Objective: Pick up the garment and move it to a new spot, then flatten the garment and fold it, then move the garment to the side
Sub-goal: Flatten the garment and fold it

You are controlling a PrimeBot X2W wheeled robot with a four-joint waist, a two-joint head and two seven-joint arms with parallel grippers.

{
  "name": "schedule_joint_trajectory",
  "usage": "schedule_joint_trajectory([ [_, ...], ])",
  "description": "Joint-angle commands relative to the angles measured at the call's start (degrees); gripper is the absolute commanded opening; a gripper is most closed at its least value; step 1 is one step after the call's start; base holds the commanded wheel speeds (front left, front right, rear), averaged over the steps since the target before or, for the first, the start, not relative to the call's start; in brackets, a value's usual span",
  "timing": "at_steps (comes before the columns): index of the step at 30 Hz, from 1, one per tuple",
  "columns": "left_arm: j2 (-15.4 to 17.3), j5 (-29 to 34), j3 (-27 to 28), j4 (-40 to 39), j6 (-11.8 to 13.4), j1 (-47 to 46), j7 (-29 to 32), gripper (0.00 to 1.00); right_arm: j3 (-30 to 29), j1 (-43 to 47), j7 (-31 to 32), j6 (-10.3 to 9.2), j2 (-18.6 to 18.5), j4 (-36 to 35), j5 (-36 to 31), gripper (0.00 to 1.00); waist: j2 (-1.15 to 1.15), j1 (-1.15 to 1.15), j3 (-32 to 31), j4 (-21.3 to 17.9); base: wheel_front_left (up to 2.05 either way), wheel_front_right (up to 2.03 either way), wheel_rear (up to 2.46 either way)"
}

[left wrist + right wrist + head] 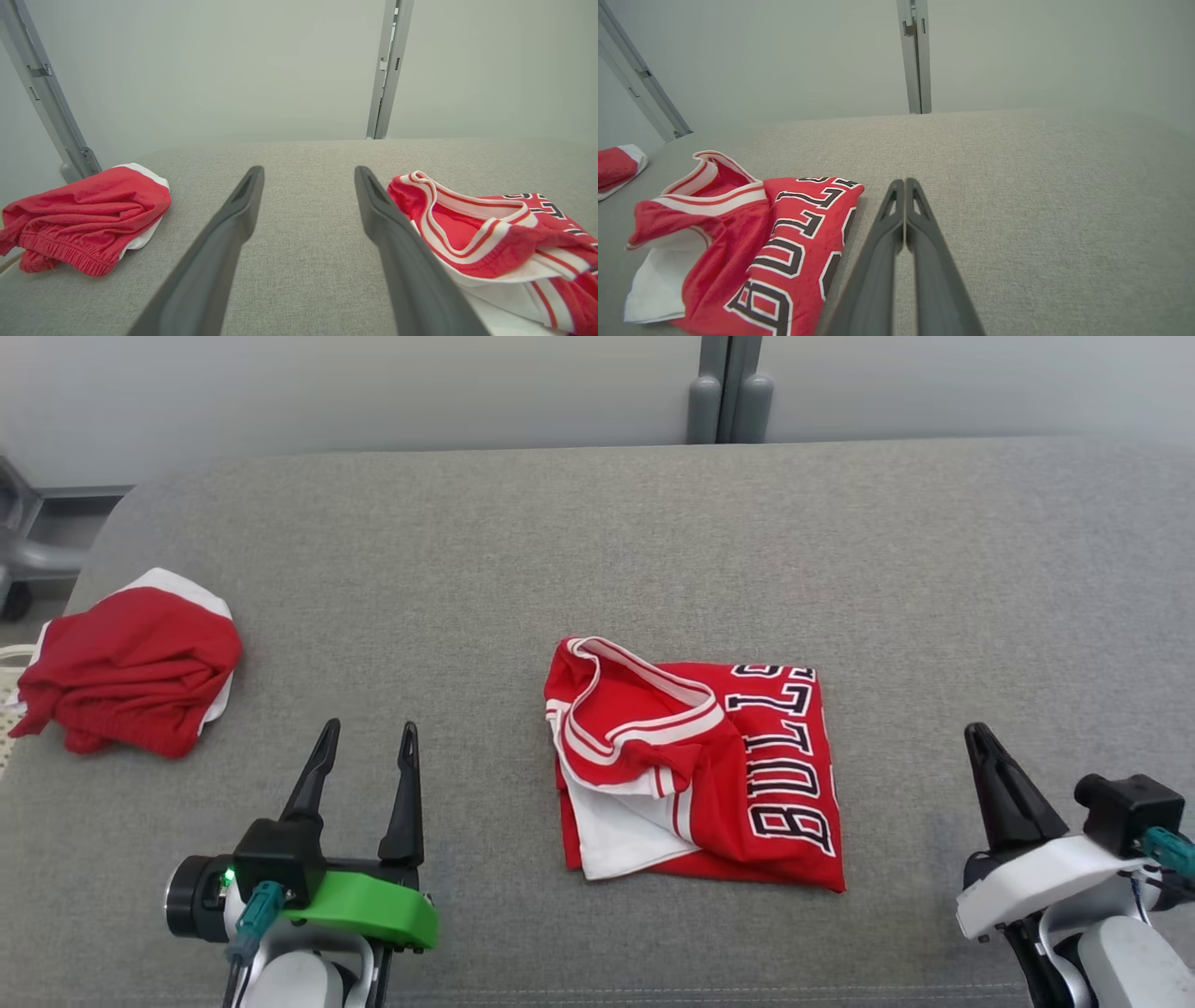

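A red jersey garment [695,765] with white trim and black lettering lies folded in a rough rectangle in the middle of the grey cushion [653,541]. My left gripper [367,733] stands open at the lower left, clear of the jersey, with nothing between its fingers. In the left wrist view the garment [495,238] lies just right of the open left gripper [308,172]. My right gripper [980,735] is shut and empty at the lower right, off the jersey's right edge. The right wrist view shows the garment [752,242] to the left of the closed right gripper [904,183].
A second red and white garment [131,663] lies bunched near the cushion's left edge, also seen in the left wrist view as a crumpled bundle [88,214]. A grey post [730,387] stands against the pale wall behind. Grey frame parts [28,532] sit off the far left.
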Motion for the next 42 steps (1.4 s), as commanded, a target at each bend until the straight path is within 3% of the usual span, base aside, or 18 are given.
schedule_joint_trajectory([
  [1, -0.1, -0.2, -0.1, -0.3, 0.0, -1.2, 0.0, 1.0, 1.5, -1.8, -0.1, 0.0, -0.5, 1.3, 0.7, 0.0, 0.0, 0.0, 1.6, 2.4, 0.0, 0.0, 0.0],
  [14, -1.5, -0.5, -2.3, -0.8, -0.6, -4.5, 0.0, 1.0, 15.4, -15.0, -1.6, 0.0, -0.5, 14.6, 4.7, 0.0, 0.0, 0.0, 6.5, 10.3, 0.0, 0.0, 0.0],
  [24, -1.9, -0.8, -2.1, -1.2, 0.0, -5.0, 0.0, 1.0, 25.7, -20.3, -2.2, 0.0, 0.8, 22.6, 8.5, 0.0, 0.0, 0.0, 7.9, 11.5, 0.0, 0.0, 0.0],
  [33, -2.0, -0.8, -2.3, -0.9, 0.1, -5.4, 0.0, 1.0, 35.7, -21.5, -2.6, 0.0, 0.8, 21.4, 9.4, 0.0, 0.0, 0.0, 7.8, 10.2, 0.0, 0.0, 0.0],
  [42, -1.9, -0.3, -1.3, -0.4, -0.2, -4.1, 0.0, 1.0, 43.0, -17.1, -2.7, -0.01, 1.7, 13.3, 9.7, 0.0, 0.0, 0.0, 6.0, 5.8, 0.0, 0.0, 0.0],
])
